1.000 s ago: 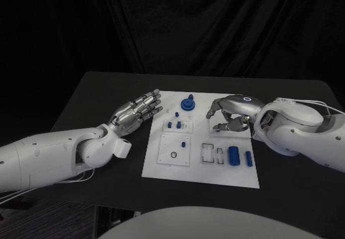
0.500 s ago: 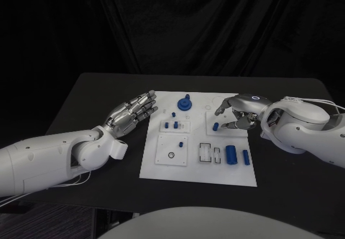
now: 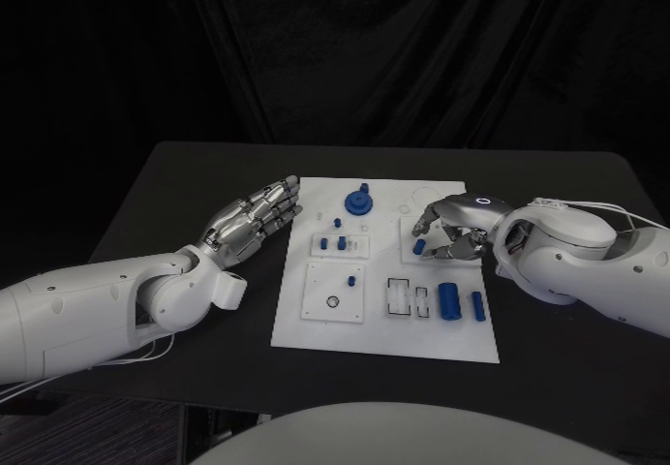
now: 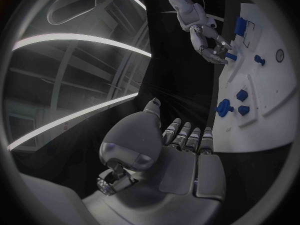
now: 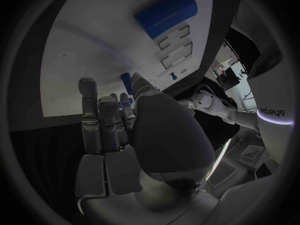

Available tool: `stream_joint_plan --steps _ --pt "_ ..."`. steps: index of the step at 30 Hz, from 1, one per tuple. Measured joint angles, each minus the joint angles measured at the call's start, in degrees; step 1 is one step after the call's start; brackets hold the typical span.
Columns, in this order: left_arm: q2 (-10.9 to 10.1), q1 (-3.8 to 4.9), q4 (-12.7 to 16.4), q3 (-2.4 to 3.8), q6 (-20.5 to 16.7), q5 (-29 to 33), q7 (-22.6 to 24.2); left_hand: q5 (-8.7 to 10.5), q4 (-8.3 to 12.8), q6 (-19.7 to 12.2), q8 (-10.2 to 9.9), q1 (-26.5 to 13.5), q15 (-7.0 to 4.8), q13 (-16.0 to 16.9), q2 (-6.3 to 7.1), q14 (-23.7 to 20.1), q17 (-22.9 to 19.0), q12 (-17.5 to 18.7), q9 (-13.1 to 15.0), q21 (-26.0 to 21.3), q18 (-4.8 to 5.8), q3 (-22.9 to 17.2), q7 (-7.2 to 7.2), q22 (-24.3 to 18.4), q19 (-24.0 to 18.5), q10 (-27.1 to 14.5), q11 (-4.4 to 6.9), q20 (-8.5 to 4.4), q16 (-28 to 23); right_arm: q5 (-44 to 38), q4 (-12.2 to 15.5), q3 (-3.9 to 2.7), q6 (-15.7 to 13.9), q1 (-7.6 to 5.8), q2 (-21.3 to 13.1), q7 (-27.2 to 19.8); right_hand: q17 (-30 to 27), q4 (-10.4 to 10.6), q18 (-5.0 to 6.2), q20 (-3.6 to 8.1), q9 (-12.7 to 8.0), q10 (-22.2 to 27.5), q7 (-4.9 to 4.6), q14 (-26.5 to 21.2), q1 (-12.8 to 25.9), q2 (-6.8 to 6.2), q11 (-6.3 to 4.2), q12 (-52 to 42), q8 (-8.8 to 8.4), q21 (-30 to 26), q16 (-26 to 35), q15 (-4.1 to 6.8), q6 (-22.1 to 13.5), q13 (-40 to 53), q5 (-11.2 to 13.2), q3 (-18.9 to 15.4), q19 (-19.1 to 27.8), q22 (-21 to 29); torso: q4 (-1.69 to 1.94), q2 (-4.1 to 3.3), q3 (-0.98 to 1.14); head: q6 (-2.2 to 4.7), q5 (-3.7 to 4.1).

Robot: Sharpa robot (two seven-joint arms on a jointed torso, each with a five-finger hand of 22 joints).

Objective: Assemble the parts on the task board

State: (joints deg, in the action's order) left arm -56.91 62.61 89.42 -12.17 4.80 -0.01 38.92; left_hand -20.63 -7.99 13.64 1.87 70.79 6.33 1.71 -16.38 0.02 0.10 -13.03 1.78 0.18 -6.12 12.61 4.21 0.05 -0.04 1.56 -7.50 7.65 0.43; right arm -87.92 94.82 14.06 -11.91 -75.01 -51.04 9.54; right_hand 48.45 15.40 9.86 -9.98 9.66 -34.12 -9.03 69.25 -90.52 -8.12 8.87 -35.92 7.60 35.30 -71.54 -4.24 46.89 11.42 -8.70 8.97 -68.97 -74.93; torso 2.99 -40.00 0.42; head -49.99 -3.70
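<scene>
The white task board (image 3: 319,325) lies mid-table. My right hand (image 3: 454,228) hovers over its right upper part, thumb and a finger closing on a small blue peg (image 3: 420,248) that stands on the board. The peg (image 5: 127,79) shows between the fingertips in the right wrist view, and the left wrist view has it (image 4: 231,56) against the right hand (image 4: 211,49). My left hand (image 3: 252,221) floats beside the board's left edge, fingers straight and apart, holding nothing.
On the board are a blue round part with a knob (image 3: 362,201), small blue pegs (image 3: 335,242), a lone peg (image 3: 354,281), a black ring (image 3: 332,302), rectangular slots (image 3: 402,296), a thick blue cylinder (image 3: 451,300) and a slim blue bar (image 3: 479,306).
The right hand drew back toward the board's right edge, then came in again and its fingers began to close on the small peg. The left hand has hardly moved.
</scene>
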Motion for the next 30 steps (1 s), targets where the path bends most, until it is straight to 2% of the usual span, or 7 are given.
stream_joint_plan --steps 2,11,12,13,14,23,30 --pt "0.0 -0.01 0.0 0.0 -0.1 0.0 0.0 0.0 0.0 0.0 0.0 0.0 0.0 0.0 0.0 0.0 0.0 0.0 0.0 0.0 0.0 0.0 -0.01 0.0 0.0 0.0 0.0 0.0 0.0 0.0 -0.3 -0.01 -0.1 0.26 0.3 -0.1 0.0 -0.2 0.0 0.11 0.0 -1.1 -0.06 0.0 -0.4 0.36 -0.17 -0.2 0.27 0.5 0.0 0.0 0.9 -0.3 -0.7 0.2 -0.1 0.0 -0.01 0.0 0.01 0.0 -0.01" --pt "-0.1 -0.02 0.0 0.02 -0.2 0.0 0.0 -0.47 0.0 0.0 0.0 0.5 0.0 0.0 0.0 0.0 0.0 0.0 0.0 0.0 0.04 0.0 -0.01 0.0 0.2 0.0 0.0 -0.19 0.0 0.0 -1.2 0.0 -0.8 1.04 1.1 -0.9 1.1 -2.0 0.0 1.53 1.2 -9.0 -0.8 1.8 -2.2 1.7 -1.65 1.1 2.22 4.1 -0.8 1.85 6.2 -2.5 -4.3 2.8 -1.9 0.0 -0.01 -0.02 0.04 0.0 -0.19" --pt "-0.1 -0.02 0.0 0.02 -0.2 0.0 0.0 -0.47 0.0 0.0 0.0 0.5 0.0 0.0 0.0 0.0 0.0 0.0 0.0 0.0 0.73 0.0 -0.01 0.0 0.2 0.0 0.0 -0.2 0.0 0.0 -1.2 -0.01 -1.0 1.06 1.1 -1.0 1.2 -2.1 0.0 1.76 1.3 -10.0 -0.76 2.0 -2.3 1.61 -1.85 1.5 2.34 4.5 -0.8 1.98 6.8 -2.8 -4.3 3.1 -2.2 0.0 -0.01 -0.04 0.03 0.0 -0.23" --pt "-0.1 -0.03 0.0 0.02 -0.2 0.0 0.0 -0.47 0.0 0.0 0.0 0.5 0.01 0.0 0.0 0.0 0.0 0.0 0.0 0.0 0.9 0.0 -0.01 0.0 0.2 0.0 0.0 -0.2 0.0 0.0 -1.3 -0.01 -1.2 1.08 1.1 -1.2 1.5 -2.3 -0.09 1.92 1.6 -11.7 -0.47 2.7 -2.8 1.9 -2.18 1.8 2.79 5.5 -1.1 2.22 7.7 -3.2 -4.6 3.8 -2.8 0.0 -0.01 -0.05 0.03 0.0 -0.24" --pt "-0.1 -0.03 -0.1 0.02 -0.2 0.0 0.0 -0.47 0.1 0.0 0.0 0.5 0.01 0.0 0.0 0.0 0.0 0.0 0.0 0.0 0.9 0.1 -0.01 0.0 0.2 0.0 0.0 -0.2 0.0 0.0 -1.3 -0.01 -1.4 1.1 1.2 -1.3 1.7 -2.4 -0.94 2.22 1.9 -13.1 -0.24 3.1 -2.8 1.97 -2.46 2.4 3.0 6.2 -1.2 2.43 8.2 -3.4 -4.8 4.3 -3.0 0.0 -0.02 -0.05 0.03 0.0 -0.26" --pt "0.1 -0.07 -0.3 0.01 -0.1 0.1 0.0 -0.71 0.2 0.0 0.0 0.7 0.01 0.0 -0.23 0.0 0.0 0.0 0.0 0.0 0.89 0.2 -0.01 0.0 0.2 0.2 -0.19 -0.19 0.0 0.0 -1.5 0.0 -3.2 1.19 1.3 -2.3 1.4 -3.1 -0.96 3.12 3.6 -20.1 0.79 4.2 -3.2 2.31 -3.9 5.6 3.89 7.5 -0.8 3.56 10.7 -5.0 -5.2 6.1 -3.9 0.0 -0.07 -0.05 0.02 0.0 -0.07" --pt "0.1 -0.13 -0.4 0.01 -0.1 0.1 0.0 -0.7 0.3 -0.2 0.0 0.9 0.01 0.0 0.0 0.0 0.0 0.0 0.0 0.0 0.89 0.0 0.2 0.0 0.2 0.2 -0.19 -0.19 0.0 0.0 -1.7 0.03 -4.8 1.23 1.5 -3.1 2.5 -3.1 -0.95 4.05 4.4 -23.9 1.68 5.5 -2.5 1.87 -5.02 7.3 4.86 9.7 -0.8 4.49 13.1 -5.5 -3.8 6.1 -4.9 0.0 -0.07 0.04 0.01 0.0 -0.06"
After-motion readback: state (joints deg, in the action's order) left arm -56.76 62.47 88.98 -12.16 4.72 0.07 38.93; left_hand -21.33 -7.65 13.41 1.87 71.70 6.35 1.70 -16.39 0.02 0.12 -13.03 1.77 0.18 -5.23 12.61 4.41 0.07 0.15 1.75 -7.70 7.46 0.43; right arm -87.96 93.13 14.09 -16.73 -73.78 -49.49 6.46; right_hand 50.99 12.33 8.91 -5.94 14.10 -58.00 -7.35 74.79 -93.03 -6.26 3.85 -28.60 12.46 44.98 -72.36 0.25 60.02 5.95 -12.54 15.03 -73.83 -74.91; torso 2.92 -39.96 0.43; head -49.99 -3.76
